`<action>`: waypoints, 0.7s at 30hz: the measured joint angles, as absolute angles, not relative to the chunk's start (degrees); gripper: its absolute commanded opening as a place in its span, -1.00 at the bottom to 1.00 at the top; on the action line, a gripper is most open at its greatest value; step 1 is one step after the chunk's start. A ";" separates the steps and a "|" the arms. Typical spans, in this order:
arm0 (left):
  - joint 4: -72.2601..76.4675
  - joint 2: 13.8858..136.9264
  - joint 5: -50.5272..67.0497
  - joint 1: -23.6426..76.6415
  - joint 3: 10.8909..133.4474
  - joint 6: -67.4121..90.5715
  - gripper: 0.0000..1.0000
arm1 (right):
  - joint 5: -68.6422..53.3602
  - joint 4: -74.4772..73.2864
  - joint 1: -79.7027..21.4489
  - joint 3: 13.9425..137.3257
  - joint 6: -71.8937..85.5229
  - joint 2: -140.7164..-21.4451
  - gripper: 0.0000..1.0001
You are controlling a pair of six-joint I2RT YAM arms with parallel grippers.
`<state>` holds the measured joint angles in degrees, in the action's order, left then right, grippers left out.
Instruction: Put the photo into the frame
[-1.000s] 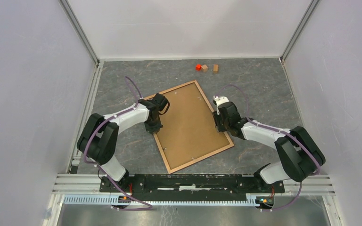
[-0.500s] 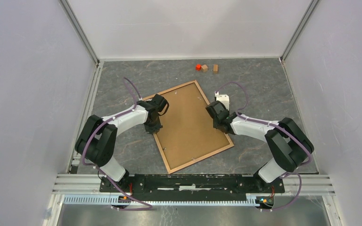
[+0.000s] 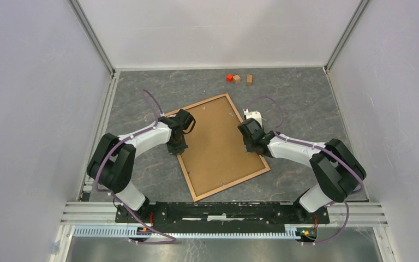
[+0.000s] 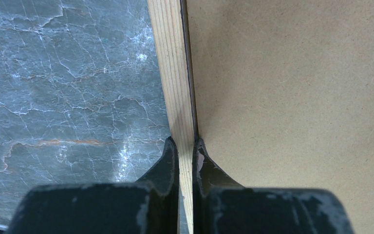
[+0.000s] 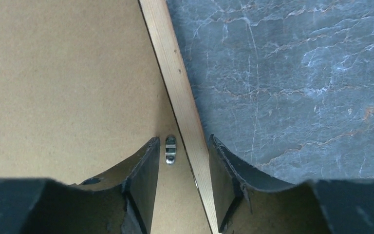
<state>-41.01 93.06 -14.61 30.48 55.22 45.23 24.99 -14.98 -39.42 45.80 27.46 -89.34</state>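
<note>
Thin-railed rectangular light-wood frame [image 3: 232,184] lies back-up mid-table, long axis approx 11 to 5 o'clock in top view. A plain brown backing board [image 3: 218,147] fills it. Photo not visible in any view, so can't tell if it's under the board.

L gripper [image 4: 185,141] sits at the frame's 9 o'clock rail, jaws pinched tight on the wood. R gripper [image 5: 180,139] sits at the 3 o'clock rail, jaws part open astride the rail plus a small metal retaining tab [image 5: 170,149], gripping nothing.

Risks, my read:
- If R closes as is, the inner finger may catch the tab & bend it, or nip the rail instead.
- A sideways tug w/ L clamped could twist the thin frame or skid it across the grey marbled tabletop [image 3: 305,98], popping the board loose.
</note>
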 measured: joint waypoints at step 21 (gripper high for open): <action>-40.60 92.73 -14.59 30.46 54.83 45.28 -0.95 | 26.11 -15.55 -39.48 44.73 26.02 -88.58 -0.70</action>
<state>-40.60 92.73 -14.59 30.46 54.83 45.28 26.11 -15.55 -39.48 44.73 26.02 -88.58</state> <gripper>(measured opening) 0.076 0.264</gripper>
